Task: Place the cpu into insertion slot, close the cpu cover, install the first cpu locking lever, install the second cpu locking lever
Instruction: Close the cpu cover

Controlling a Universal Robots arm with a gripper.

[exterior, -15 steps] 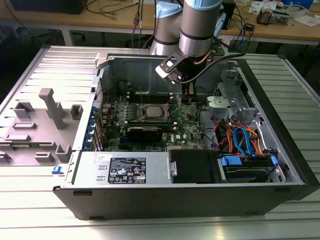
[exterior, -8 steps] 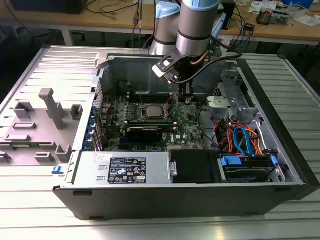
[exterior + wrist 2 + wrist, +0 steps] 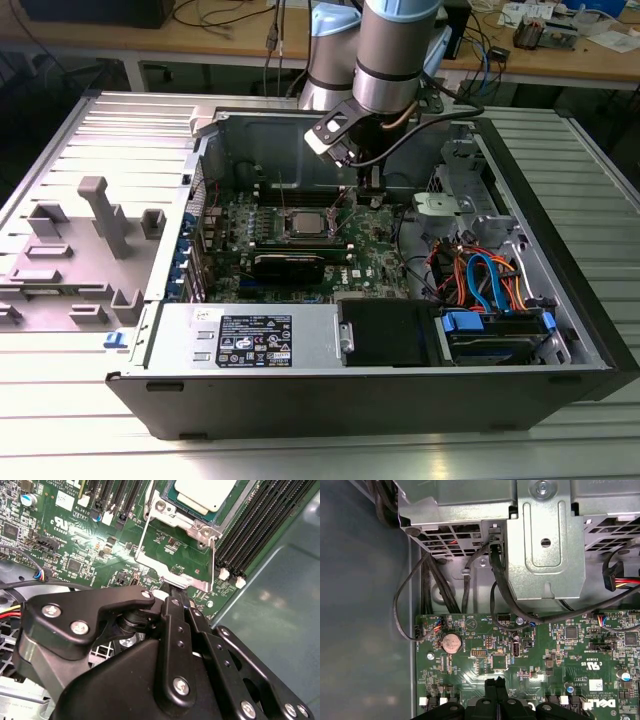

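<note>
The cpu [image 3: 205, 492] lay seated in the insertion slot [image 3: 164, 507], its pale metal top facing up, a little way beyond the fingers [image 3: 172, 615] in the second wrist view. Between the two stood the cpu cover [image 3: 160, 566], swung up off the chip on its hinge and tilted. Green board showed through its square window, and its free edge pointed toward the fingertips.

The fingers were drawn together with almost no gap between them, as the first wrist view [image 3: 491, 692] also showed. Their tips sat right at the cover's free edge, apparently touching it. Whether the thin metal was pinched between them or only pressed from one side could not be told. Nothing else was held.

In the exterior view the arm [image 3: 390, 50] came down from above into the open computer case [image 3: 350, 400], which lay on its side on the ribbed metal counter [image 3: 80, 410]. The fingers [image 3: 370, 195] hung just beside the cpu [image 3: 305, 222], toward the exterior view's right.

Inside the case lay the green motherboard [image 3: 375, 255], with long black memory slots [image 3: 255, 525] just beside the socket. A labelled silver power supply [image 3: 250, 335] ran along the near wall, and a bundle of orange and blue cables [image 3: 485, 280] lay at the exterior view's right. The first wrist view showed a round coin cell [image 3: 451, 642] on the board and a grey metal drive cage [image 3: 545, 540] beyond it.
</note>
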